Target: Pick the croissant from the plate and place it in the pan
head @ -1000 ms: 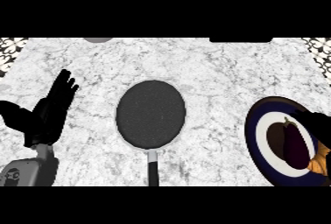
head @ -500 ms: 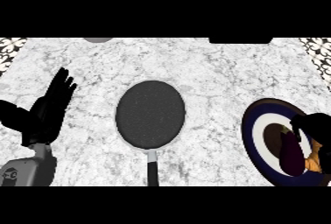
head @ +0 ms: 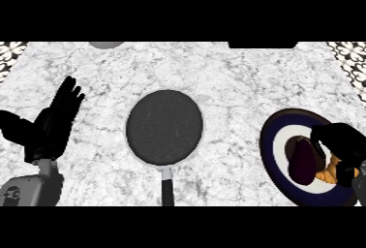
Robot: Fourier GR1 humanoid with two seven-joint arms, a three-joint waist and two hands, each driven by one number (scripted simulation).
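The croissant [head: 328,175] lies on the right side of a dark blue plate [head: 275,145] with a white ring, at the counter's right edge. Only an orange-brown piece of it shows, beside a dark purple eggplant in the plate's middle. My right hand [head: 344,145] sits over it, fingers curled down round the croissant and hiding most of it. The dark round pan [head: 164,126] lies in the middle of the counter, nothing inside, its handle [head: 167,190] pointing toward me. At the left, my left hand [head: 52,127] rests open, fingers up.
The white marble counter [head: 229,77] spreads between pan and plate. A grey round object [head: 107,44] and a black object [head: 262,44] peek in at the far edge.
My right hand has come in from the right edge onto the plate and curled over the croissant. The left hand, pan and plate have stayed in place.
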